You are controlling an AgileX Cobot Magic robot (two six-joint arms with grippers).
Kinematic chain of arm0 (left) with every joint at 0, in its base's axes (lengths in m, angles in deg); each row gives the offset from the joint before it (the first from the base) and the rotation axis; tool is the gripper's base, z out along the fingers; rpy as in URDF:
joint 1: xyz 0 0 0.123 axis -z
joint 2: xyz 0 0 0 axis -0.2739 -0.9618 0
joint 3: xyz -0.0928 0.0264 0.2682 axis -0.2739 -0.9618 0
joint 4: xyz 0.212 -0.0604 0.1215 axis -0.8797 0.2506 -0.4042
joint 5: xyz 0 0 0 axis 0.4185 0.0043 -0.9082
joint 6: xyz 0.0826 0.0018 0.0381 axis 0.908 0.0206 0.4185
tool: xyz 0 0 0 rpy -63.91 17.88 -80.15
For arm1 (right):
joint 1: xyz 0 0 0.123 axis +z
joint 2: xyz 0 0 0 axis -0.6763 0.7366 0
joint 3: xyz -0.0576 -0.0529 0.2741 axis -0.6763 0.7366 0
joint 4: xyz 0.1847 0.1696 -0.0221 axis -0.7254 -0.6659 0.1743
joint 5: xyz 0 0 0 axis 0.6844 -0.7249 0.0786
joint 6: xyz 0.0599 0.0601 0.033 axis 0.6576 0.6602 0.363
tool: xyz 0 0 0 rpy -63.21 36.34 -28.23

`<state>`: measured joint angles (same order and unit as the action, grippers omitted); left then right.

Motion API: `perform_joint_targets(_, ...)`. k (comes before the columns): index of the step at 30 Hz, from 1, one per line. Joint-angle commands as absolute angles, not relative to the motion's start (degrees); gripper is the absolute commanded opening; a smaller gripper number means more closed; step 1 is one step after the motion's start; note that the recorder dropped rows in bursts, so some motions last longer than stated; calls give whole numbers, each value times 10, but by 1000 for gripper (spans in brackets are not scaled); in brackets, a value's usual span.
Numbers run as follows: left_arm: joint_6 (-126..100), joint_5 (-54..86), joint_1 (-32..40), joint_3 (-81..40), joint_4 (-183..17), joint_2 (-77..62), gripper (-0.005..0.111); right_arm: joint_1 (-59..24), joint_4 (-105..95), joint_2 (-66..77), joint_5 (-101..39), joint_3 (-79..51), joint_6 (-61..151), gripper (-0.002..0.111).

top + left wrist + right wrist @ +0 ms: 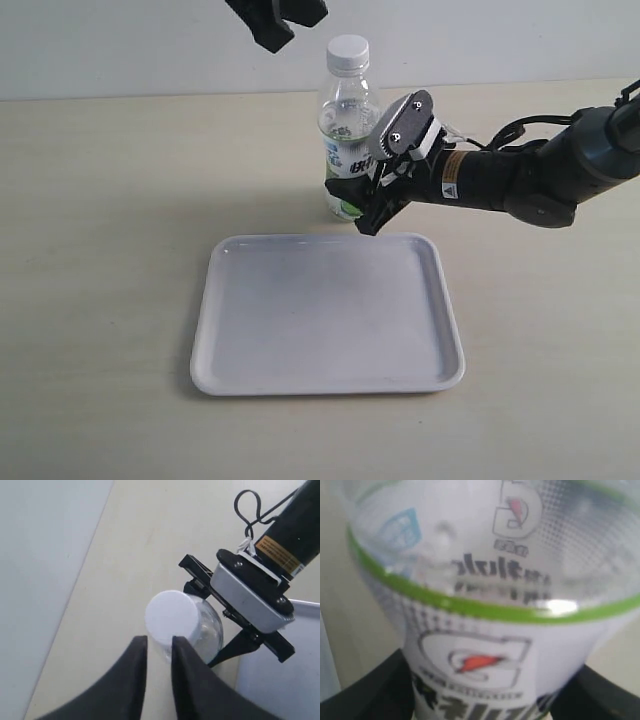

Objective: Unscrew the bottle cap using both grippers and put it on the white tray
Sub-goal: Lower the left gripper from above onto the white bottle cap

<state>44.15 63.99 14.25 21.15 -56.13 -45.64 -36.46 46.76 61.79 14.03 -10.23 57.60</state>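
**Item 1, nearest.** White tray [330, 320], flat on the table; the cap is not yet in it.

**Item 2, just behind the tray.** Bottle [345, 120], upright. The right gripper [358, 203] is clamped on its lower, labelled body (in the right wrist view the label fills the space between the dark jaws).

**Item 3.** Bottle cap [347, 52], seated on the neck.

**Item 4, farthest and highest.** Left gripper [159, 640], up beside the cap and clear of it. Its fingers [137, 655] are parted by a narrow slit and hold nothing. The cap lies just beyond the tips, not between them.

**Step, as we judge it.** The bottle is braced and the cap grip is pending. Next, the left fingers need to open wider than the cap, centre over it, descend, close on its side and twist.
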Motion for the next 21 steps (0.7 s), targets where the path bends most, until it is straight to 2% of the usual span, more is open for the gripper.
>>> perform_joint_targets(1, 438, 638, 148, 215, -552, -459, 41, -365, 490, 625, 67, -99, 526, 0)
perform_joint_targets(5, 438, 649, 148, 215, -550, -459, 62, -365, 490, 625, 50, -99, 510, 0)
perform_joint_targets(7, 438, 658, 150, 215, -550, -460, 67, -365, 490, 625, 45, -99, 502, 0)
perform_joint_targets(15, 443, 672, 155, 215, -561, -481, 67, -365, 490, 625, 33, -99, 484, 0)
perform_joint_targets(21, 440, 636, 192, 215, -644, -487, 67, -365, 490, 625, 21, -99, 485, 0)
